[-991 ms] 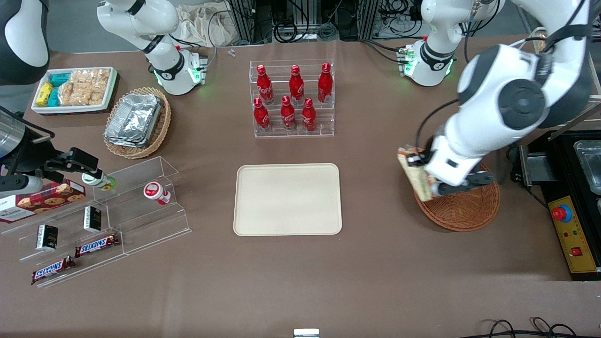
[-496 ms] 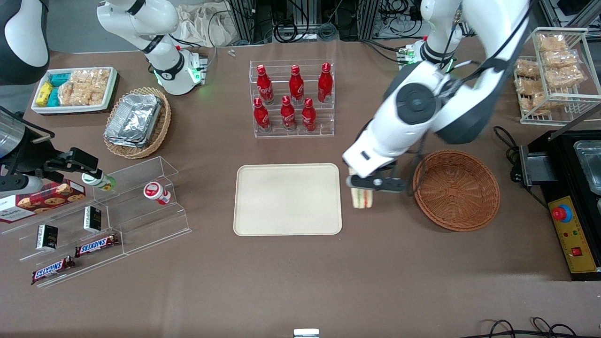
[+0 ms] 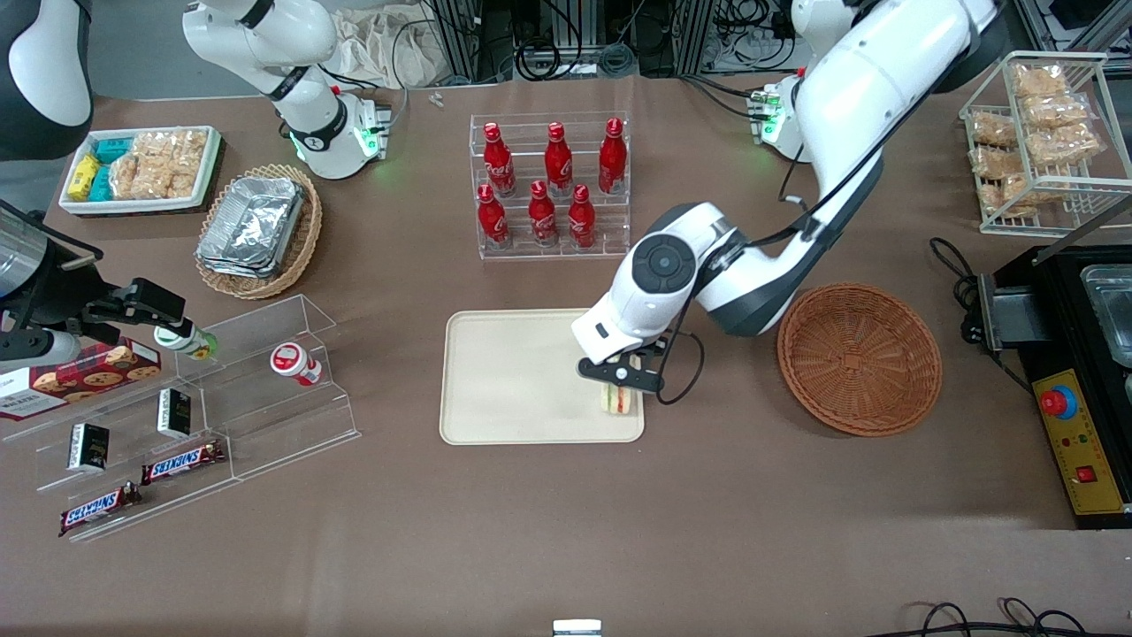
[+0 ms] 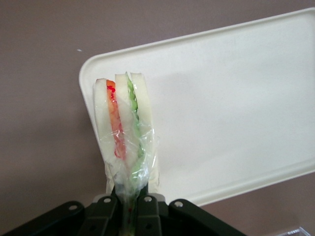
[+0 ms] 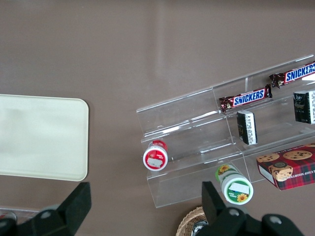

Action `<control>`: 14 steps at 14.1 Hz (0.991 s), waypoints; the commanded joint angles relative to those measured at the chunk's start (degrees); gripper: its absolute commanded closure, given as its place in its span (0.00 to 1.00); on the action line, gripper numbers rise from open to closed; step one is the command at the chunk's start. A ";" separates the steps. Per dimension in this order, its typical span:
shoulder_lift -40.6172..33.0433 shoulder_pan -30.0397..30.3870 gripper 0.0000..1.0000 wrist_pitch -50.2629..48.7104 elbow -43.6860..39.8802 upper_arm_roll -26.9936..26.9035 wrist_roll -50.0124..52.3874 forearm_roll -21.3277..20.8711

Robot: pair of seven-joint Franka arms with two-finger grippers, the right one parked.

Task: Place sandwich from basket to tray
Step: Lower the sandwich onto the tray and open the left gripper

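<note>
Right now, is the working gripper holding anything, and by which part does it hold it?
Yes. The gripper is shut on the sandwich, pinching the narrow end of the wrapped wedge, above a corner of the tray.

A robotics lab arranged as a mock snack shop. A brown-covered bench (image 3: 548, 531) carries shop goods: red soda bottles (image 3: 548, 190) on a clear tiered rack, chocolate bars (image 3: 181, 462) and a cookie box (image 3: 80, 376) on clear acrylic steps (image 3: 265, 389). White robot arm bases (image 3: 336, 133), cables, aluminium framing (image 3: 566, 35) and a yellow control box with a red emergency stop button (image 3: 1058, 402) mark it as a lab.
</note>
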State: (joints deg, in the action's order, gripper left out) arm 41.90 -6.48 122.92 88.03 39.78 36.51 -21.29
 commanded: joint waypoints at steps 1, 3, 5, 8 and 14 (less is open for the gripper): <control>3.45 -0.55 0.95 0.39 -1.81 -0.05 1.19 -1.65; 3.89 -0.64 0.69 0.39 -1.81 -0.49 1.28 -1.65; 3.98 -1.25 0.07 0.39 -1.81 -1.46 2.85 -1.65; 2.93 -1.17 0.01 -0.48 -1.81 -2.17 6.19 -1.39; -7.78 3.30 0.01 -16.10 -1.73 -1.29 0.51 2.64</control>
State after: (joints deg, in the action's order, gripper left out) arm 39.84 -5.05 111.54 84.88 38.47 40.29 -20.92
